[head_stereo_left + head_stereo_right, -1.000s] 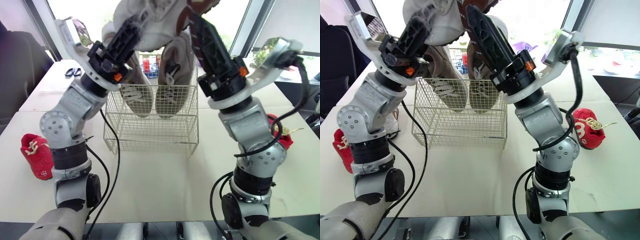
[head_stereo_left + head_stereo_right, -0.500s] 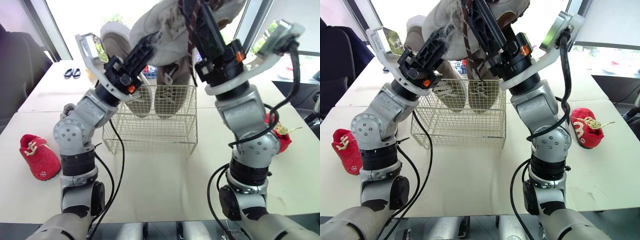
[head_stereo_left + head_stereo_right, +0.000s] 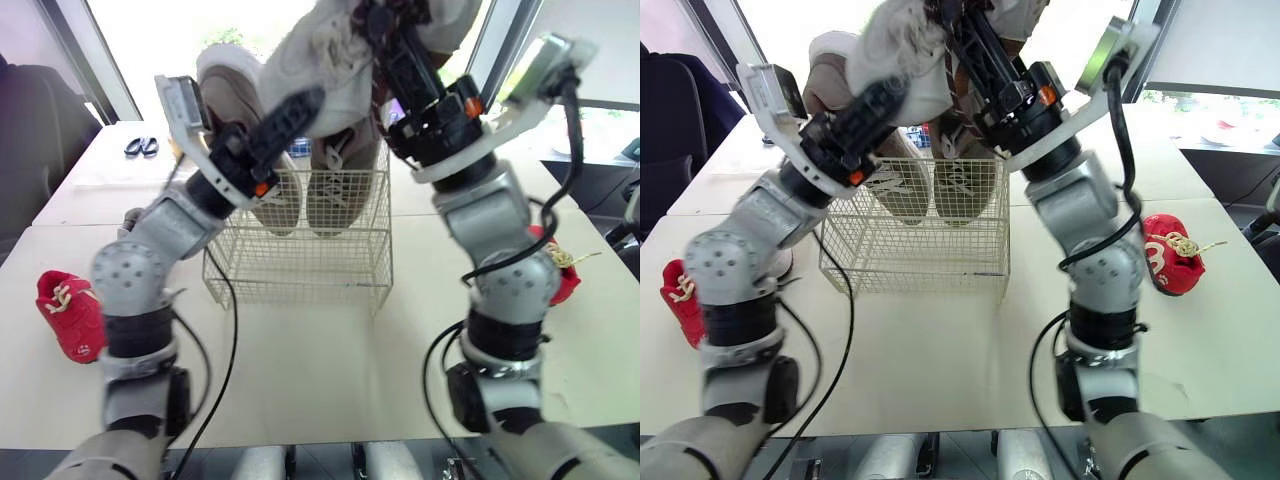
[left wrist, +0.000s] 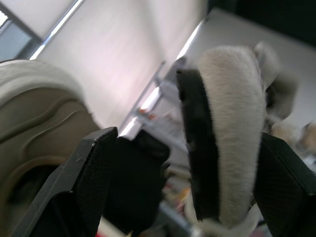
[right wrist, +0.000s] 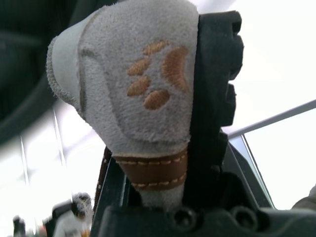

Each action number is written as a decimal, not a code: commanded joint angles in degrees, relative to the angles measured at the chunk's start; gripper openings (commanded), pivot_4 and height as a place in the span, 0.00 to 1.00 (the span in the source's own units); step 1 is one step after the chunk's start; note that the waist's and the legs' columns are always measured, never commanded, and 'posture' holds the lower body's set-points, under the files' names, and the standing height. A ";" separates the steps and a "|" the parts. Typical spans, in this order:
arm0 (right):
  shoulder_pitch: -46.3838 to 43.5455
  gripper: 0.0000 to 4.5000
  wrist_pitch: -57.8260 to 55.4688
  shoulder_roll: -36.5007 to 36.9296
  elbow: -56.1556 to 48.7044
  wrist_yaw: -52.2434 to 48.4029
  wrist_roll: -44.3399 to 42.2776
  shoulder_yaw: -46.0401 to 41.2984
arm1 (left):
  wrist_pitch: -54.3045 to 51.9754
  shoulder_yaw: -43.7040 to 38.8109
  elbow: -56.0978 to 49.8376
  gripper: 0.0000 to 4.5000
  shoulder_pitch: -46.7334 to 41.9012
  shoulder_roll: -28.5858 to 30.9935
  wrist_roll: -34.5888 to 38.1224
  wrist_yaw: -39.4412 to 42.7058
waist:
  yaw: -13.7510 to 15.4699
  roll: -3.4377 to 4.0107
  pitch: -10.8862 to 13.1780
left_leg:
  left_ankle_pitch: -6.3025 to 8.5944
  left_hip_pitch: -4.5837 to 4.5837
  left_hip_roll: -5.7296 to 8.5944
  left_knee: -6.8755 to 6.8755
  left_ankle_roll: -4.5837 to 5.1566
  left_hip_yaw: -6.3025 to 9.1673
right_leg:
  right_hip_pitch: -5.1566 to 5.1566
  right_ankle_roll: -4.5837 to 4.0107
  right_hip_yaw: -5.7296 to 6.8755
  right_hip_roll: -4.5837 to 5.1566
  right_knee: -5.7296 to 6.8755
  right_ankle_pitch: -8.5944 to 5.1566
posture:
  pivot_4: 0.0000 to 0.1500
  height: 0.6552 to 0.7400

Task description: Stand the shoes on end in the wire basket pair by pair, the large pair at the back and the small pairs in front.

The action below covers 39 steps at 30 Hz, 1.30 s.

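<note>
A small grey suede shoe hangs high above the wire basket. My right gripper is shut on it; the right wrist view shows a suede flap with an orange paw print clamped between the fingers. My left gripper is open just under the shoe, and another part of the shoe stands between its spread fingers. Two beige shoes stand on end at the back of the basket. One small red shoe lies on the table at far left, another at right behind my right arm.
The basket stands mid-table with bare tabletop in front of it. A small dark object lies on the back-left table. A dark chair stands at far left, and windows rise behind the table.
My right gripper has closed on the grey shoe, and my left gripper has opened and let go of it. The shoe stayed high above the basket.
</note>
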<state>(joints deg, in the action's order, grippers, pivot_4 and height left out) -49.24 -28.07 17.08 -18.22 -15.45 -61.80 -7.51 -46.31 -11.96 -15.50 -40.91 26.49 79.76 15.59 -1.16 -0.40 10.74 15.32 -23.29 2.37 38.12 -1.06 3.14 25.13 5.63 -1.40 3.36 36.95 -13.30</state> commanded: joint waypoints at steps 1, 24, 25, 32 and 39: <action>-3.94 0.15 -1.44 9.64 3.86 -13.53 2.90 -1.93 | -4.30 2.02 -6.72 0.81 3.75 9.61 -7.08 4.55 | 0.02 0.02 0.03 | 0.00 0.00 -0.01 -0.03 0.01 0.00 | 0.00 0.00 0.00 0.00 0.00 -0.01 | 1.00 1.00; -5.33 0.15 18.24 15.97 31.88 -60.81 33.29 13.02 | -10.65 -8.07 -19.72 0.81 21.58 34.82 11.42 4.96 | 0.42 -0.04 0.09 | 0.07 0.06 -0.07 -0.06 0.07 0.05 | -0.23 -0.01 0.10 0.12 -0.39 -0.01 | 1.00 1.00; -5.38 0.15 18.67 15.76 32.99 -61.10 33.72 12.84 | -10.57 -7.75 -19.75 0.81 21.34 35.01 11.13 5.25 | 0.40 -0.04 0.09 | 0.07 0.05 -0.07 -0.06 0.07 0.05 | -0.24 -0.01 0.11 0.12 -0.43 0.00 | 1.00 1.00; -5.67 0.80 21.06 15.02 36.81 -62.59 36.08 12.01 | -10.54 -6.44 -18.67 0.82 19.10 35.30 10.90 6.32 | 0.34 -0.03 0.09 | 0.07 0.04 -0.07 -0.07 0.06 0.05 | -0.23 -0.03 0.11 0.14 -0.47 0.01 | 1.00 1.00; -3.62 1.00 16.27 19.41 30.89 -61.56 36.31 10.42 | -10.76 -4.88 -17.17 0.82 18.57 34.76 9.22 8.38 | 0.46 -0.03 0.09 | 0.07 0.03 -0.07 -0.08 0.06 0.06 | -0.23 -0.03 0.12 0.17 -0.47 0.01 | 1.00 1.00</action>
<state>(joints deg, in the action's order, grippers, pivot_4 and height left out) -52.27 -10.71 35.24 16.49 -76.87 -24.73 5.07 -57.70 -16.48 -32.63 -21.79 60.86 89.28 23.01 -0.70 -0.42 10.84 15.40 -23.27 2.30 38.04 -1.00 3.19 24.90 5.59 -1.28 3.53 36.47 -13.29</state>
